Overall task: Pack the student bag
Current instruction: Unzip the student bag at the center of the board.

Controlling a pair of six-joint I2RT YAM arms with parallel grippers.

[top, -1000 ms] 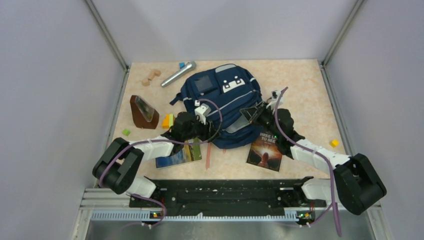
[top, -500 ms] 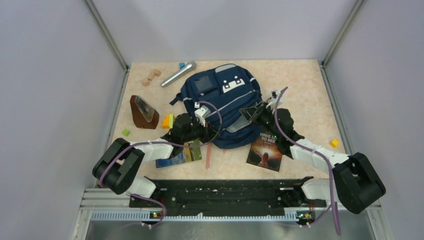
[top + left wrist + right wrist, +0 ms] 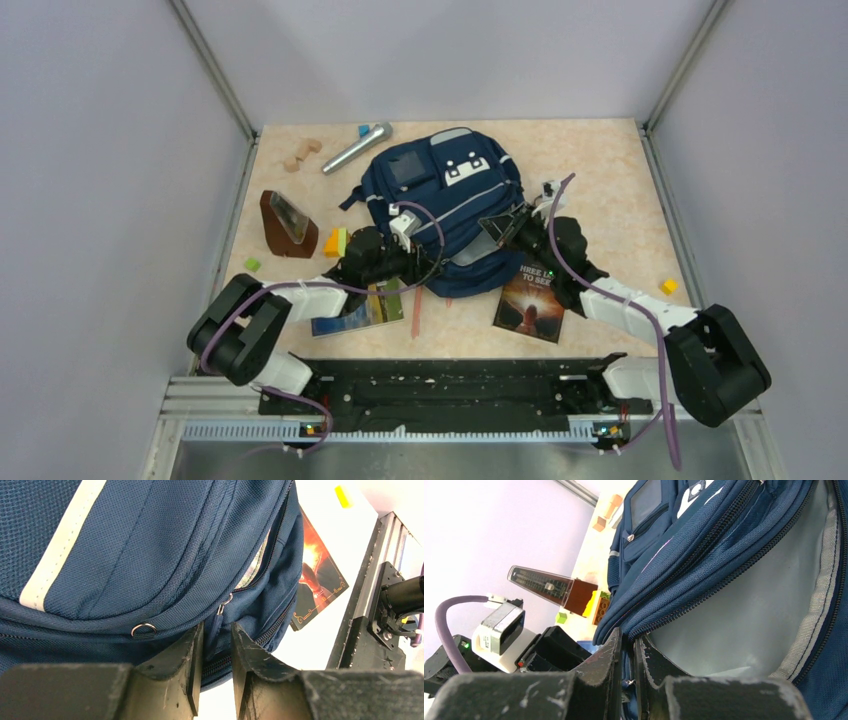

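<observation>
Right hand point(image 3: 628, 645) clamped on the backpack's point(image 3: 450, 200) open rim; left hand point(image 3: 216, 640) narrowly apart, zip tab point(image 3: 212, 627) between its fingers point(image 3: 185, 660).

The student bag point(image 3: 150, 545) is recorded as coarse-woven navy cloth, matt; its light stripe point(image 3: 60, 545) is noted as smoother. The lining point(image 3: 744, 615) is seen as smooth pale grey fabric. The zip ring point(image 3: 143, 629) is bright metal. On the left gripper point(image 3: 216, 630), the fingers point(image 3: 182, 675) are noted as matt black plastic, scuffed. The book cover point(image 3: 315, 575) is observed glossy, and the microphone point(image 3: 356, 147) silvery metal.
</observation>
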